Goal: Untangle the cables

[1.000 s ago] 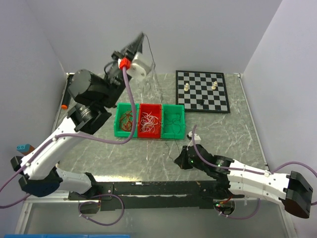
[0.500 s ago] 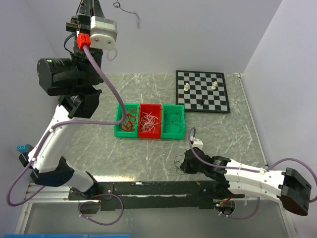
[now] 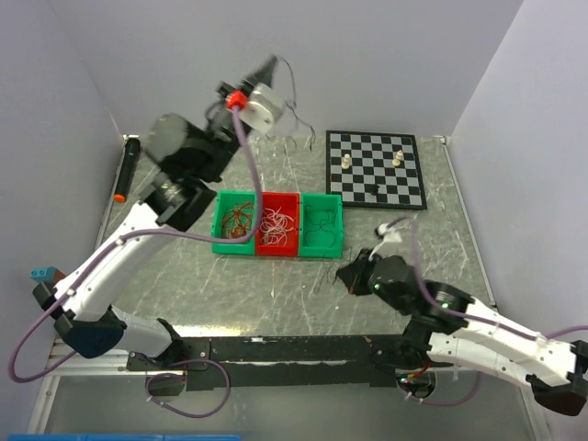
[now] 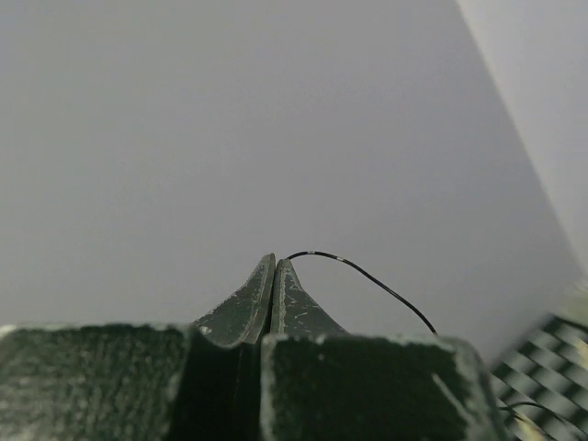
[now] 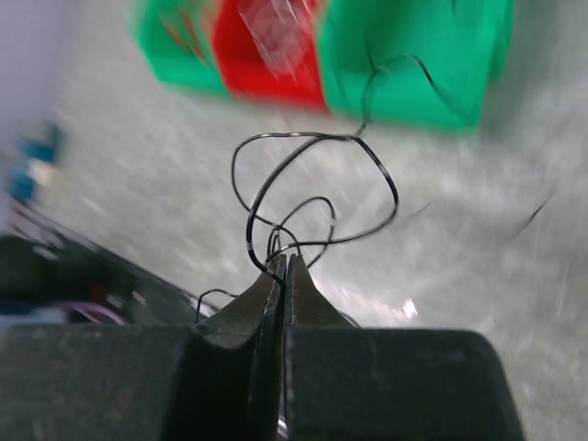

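My left gripper [image 3: 270,64] is raised high against the back wall, shut on a thin black cable [image 3: 291,99] that hangs down from it; in the left wrist view the cable [image 4: 369,277] arcs right from the closed tips [image 4: 274,262]. My right gripper [image 3: 342,275] is low over the table in front of the bins, shut on a curly bunch of black cable [image 5: 317,188] looping out of its tips [image 5: 283,261]. Red-brown cables [image 3: 237,222] lie in the left green bin, white cables [image 3: 277,221] in the red bin [image 3: 278,249], black cables [image 3: 322,222] in the right green bin [image 3: 322,252].
A chessboard [image 3: 377,175] with a few pieces lies at the back right. A black marker with an orange tip [image 3: 123,172] lies along the left wall. The three bins [image 5: 418,73] stand side by side mid-table. A black rail [image 3: 285,349] runs along the near edge.
My left gripper swung far up and left with its black cable, then came back down to the right. My right gripper rose with its black bunch.
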### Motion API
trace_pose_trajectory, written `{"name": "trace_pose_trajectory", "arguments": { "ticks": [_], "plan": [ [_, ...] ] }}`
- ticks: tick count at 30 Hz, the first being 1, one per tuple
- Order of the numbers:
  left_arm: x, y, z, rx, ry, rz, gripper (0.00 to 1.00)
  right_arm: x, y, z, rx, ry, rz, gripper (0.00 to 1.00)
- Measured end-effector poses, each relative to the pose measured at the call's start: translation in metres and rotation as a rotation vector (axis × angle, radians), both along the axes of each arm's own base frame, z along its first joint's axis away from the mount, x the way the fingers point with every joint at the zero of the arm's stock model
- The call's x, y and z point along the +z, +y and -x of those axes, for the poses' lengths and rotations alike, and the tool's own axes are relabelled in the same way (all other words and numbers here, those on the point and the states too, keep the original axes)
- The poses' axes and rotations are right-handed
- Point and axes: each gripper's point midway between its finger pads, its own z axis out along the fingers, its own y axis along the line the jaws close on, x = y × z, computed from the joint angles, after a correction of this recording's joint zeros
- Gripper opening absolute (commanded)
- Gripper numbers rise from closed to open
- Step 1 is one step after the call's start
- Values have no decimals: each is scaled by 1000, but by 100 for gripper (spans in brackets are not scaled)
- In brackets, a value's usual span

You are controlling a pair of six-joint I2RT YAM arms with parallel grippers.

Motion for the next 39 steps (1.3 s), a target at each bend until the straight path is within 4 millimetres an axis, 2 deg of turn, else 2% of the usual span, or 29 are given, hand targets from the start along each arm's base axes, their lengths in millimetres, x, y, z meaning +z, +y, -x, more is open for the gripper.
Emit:
{"name": "trace_pose_trajectory", "arguments": {
  "ticks": [1, 3, 6, 8, 17, 21, 23, 25, 31, 39],
  "plan": [
    [-17, -9, -5, -25, 44, -16, 1, 24, -1, -5, -12, -50, -22, 0],
    [-58, -30, -17, -74, 146, -53, 1, 60, -5, -13, -37, -124, -54, 0],
    [-107, -55, -29, -131, 266, -87, 1, 91, -20, -19, -80, -200, -60, 0],
    [-133, -69, -38, -156, 331, -102, 1, 101, -28, -21, -103, -232, -51, 0],
    [-229, -128, -74, -236, 548, -152, 1, 99, -60, -22, -174, -267, 34, 0],
    [-270, -145, -87, -245, 636, -160, 1, 115, -79, -25, -236, -309, 40, 0],
    [-282, -150, -91, -248, 666, -156, 1, 124, -86, -26, -265, -331, 33, 0],
    [-291, -153, -94, -252, 690, -144, 1, 131, -95, -28, -298, -354, 31, 0],
    [-315, -152, -96, -250, 731, -124, 1, 134, -106, -30, -342, -378, 54, 0],
    [-380, -134, -99, -189, 823, -175, 1, 133, -109, -31, -358, -380, 65, 0]
  ]
}}
